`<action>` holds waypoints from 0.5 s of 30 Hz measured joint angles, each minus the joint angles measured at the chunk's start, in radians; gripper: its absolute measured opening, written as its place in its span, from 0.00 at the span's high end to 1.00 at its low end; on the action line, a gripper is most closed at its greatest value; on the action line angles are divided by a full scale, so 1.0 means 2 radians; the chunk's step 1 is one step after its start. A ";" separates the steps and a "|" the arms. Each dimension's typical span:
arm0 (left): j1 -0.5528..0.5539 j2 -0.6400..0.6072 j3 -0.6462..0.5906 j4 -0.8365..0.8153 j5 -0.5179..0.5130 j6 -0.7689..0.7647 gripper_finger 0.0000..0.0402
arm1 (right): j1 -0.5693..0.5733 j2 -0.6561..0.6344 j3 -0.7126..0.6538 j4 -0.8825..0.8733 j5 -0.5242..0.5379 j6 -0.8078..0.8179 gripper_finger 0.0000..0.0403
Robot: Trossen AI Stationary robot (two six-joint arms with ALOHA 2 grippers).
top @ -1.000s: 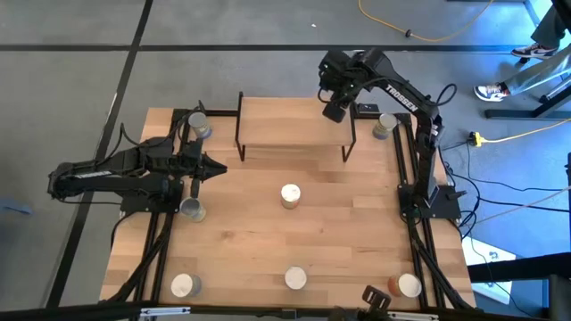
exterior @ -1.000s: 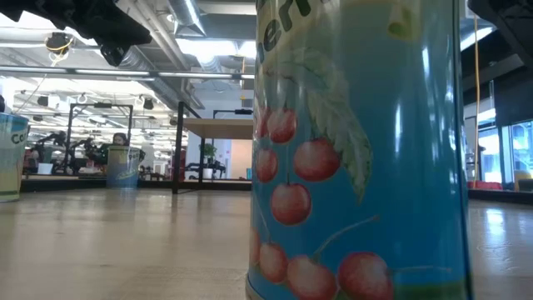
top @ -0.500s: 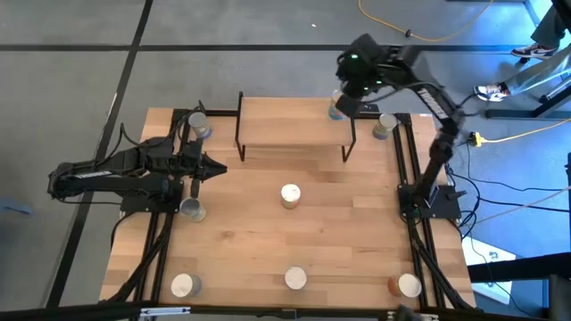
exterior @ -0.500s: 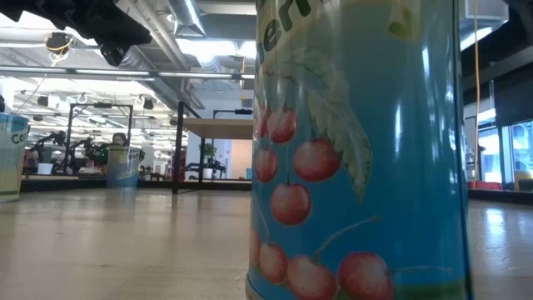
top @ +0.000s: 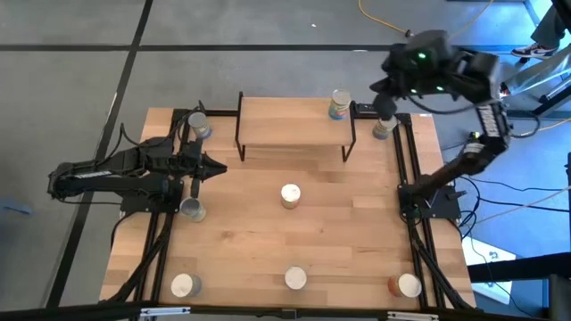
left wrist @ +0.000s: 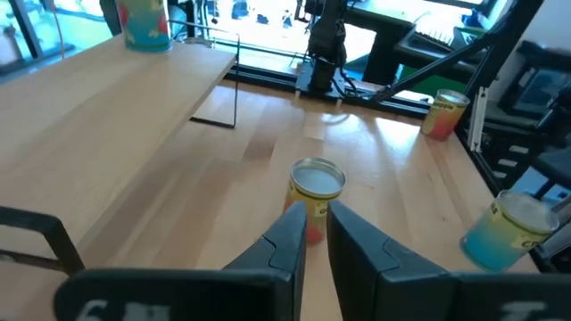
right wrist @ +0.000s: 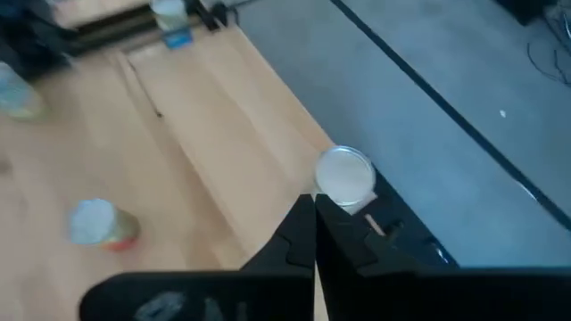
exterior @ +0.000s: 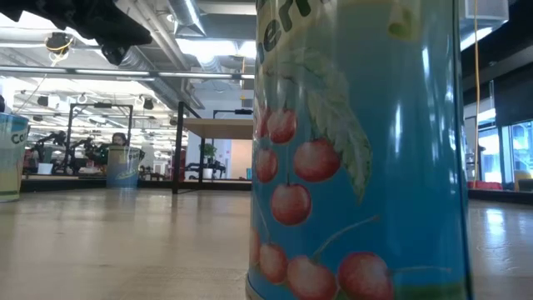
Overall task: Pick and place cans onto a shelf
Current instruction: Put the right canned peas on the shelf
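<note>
Item: your right gripper (top: 385,87), shut and empty, hung nearest the upright can (top: 384,126) just beside the shelf (top: 294,123).

Both arms were matte black, built of chunky jointed links. The left arm (top: 116,174) tapered to two slim dark fingers (left wrist: 287,239). The right arm (top: 446,89) showed a small green light on its wrist housing.

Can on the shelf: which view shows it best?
The high view: the can on the shelf stands at the shelf's right rear corner, whole and unobstructed. The left wrist view shows it far off. The right wrist view shows a blurred can that may be it. The low view does not show it.
</note>
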 joint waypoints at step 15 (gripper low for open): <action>0.000 0.000 0.000 0.000 -0.005 0.084 0.90 | 0.081 -0.092 -0.139 0.000 0.076 0.144 1.00</action>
